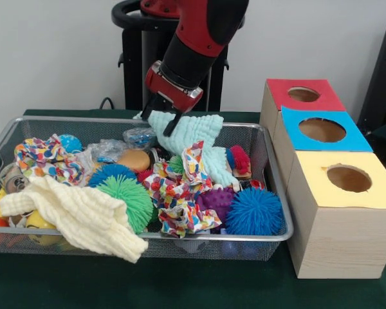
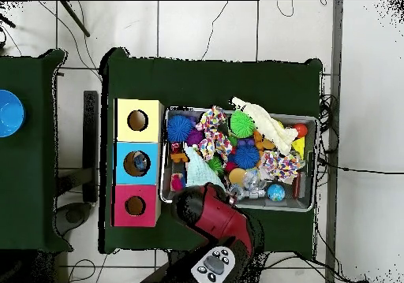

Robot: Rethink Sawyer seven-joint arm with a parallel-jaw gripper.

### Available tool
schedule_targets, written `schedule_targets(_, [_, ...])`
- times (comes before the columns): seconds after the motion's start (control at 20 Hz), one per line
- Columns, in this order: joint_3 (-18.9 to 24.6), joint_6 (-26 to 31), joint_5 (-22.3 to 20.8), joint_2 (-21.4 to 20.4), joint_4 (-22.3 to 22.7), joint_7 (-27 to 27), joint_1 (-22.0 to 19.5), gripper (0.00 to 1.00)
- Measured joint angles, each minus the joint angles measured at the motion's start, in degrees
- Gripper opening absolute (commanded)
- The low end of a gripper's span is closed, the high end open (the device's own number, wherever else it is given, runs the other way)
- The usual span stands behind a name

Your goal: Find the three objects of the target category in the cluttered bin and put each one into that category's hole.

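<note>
- Over the far side of the wire mesh bin point(image 1: 280, 193), the end effector point(image 1: 166, 120) is pinching a mint-green cloth point(image 1: 188, 132) between closed-down fingers; the cloth's lower part is trailing among the clutter.
- Beside the bin, a wooden box point(image 1: 347, 232) is showing red point(image 1: 302, 94), blue point(image 1: 321, 130) and yellow holes point(image 1: 349, 178).
- Inside the bin, a cream cloth point(image 1: 77, 215) is draping over the near rim, with a blue spiky ball point(image 1: 254, 211) and a patterned cloth point(image 1: 180, 193) lying nearby.
- Everything is sitting on a green surface point(image 1: 199, 283).

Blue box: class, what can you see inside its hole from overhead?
Inside the blue box, the overhead view shows something small and bluish through the hole; what it is cannot be told. The box top hides the rest of the inside.
</note>
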Motion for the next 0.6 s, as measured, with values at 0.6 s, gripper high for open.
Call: schedule_targets(0.6, [-0.27,-0.05,1.58,2.51,-0.02,0.00,0.09,1.00])
